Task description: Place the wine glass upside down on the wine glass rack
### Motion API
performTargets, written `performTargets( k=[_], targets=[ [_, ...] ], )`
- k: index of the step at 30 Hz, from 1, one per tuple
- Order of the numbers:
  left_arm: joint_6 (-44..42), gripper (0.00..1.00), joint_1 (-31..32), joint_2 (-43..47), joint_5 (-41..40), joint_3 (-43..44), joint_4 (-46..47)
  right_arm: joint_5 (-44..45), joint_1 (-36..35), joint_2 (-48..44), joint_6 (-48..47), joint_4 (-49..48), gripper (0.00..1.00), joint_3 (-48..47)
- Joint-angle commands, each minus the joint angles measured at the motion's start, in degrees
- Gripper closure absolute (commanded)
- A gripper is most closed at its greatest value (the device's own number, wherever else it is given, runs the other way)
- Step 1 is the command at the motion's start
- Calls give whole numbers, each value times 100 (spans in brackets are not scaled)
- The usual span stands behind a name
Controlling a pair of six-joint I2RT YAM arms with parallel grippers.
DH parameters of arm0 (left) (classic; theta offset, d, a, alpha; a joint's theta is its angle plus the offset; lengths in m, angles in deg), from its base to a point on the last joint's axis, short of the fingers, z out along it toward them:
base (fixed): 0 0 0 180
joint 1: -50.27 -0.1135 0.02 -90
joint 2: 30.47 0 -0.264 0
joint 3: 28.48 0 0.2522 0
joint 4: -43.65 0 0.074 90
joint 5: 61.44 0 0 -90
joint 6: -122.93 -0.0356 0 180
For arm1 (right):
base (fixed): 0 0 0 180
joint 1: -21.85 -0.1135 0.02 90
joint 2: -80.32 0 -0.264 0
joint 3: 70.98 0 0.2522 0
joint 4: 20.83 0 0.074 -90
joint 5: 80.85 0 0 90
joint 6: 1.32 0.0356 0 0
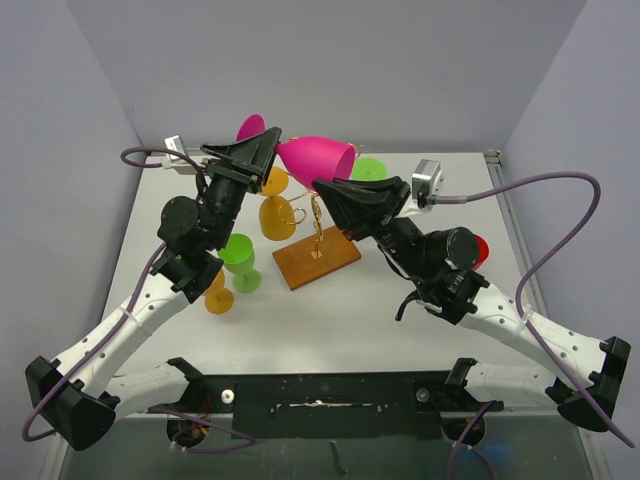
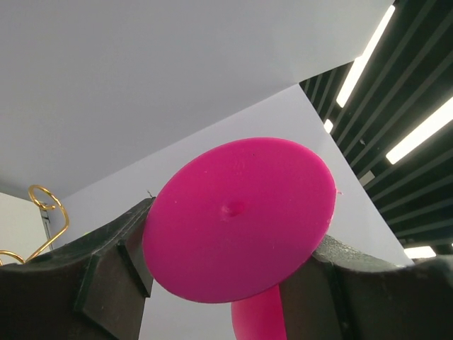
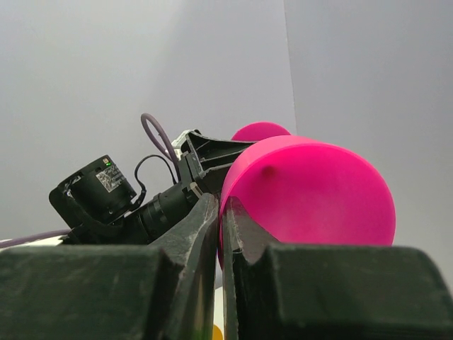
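Observation:
A pink wine glass [image 1: 315, 160] hangs on its side in the air above the wine glass rack [image 1: 316, 262], a gold wire stand on a brown wooden base. My right gripper [image 1: 325, 187] is shut on the rim of the bowl [image 3: 318, 191], with the thin wall pinched between its fingers [image 3: 221, 212]. My left gripper [image 1: 268, 140] is at the foot end. In the left wrist view the round pink foot [image 2: 241, 219] spans the gap between the two fingers and touches both. The stem runs down behind it. A gold curl of the rack [image 2: 46, 205] shows at the left.
One orange glass hangs on the rack's left side. A green glass [image 1: 240, 258] and an orange one [image 1: 218, 295] stand on the table left of the base. Another green glass [image 1: 368, 168] sits behind the right gripper, and a red one [image 1: 480, 250] behind the right arm.

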Motion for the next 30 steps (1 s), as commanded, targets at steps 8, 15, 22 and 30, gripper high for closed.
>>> performTargets(
  k=[8,15,22,30],
  targets=[
    [290,94,-34,260,167,-108,1029,244,0,-100,45,-456,97,133],
    [284,50,-35,343,178,-174,1052,674,0,155,-211,-585,97,-37],
    [291,37,-33,472,240,-386,1173,1128,2,486,-392,-1039,98,-216],
    [239,36,-32,495,230,-349,995,682,0,487,-345,-1223,98,-253]
  ],
)
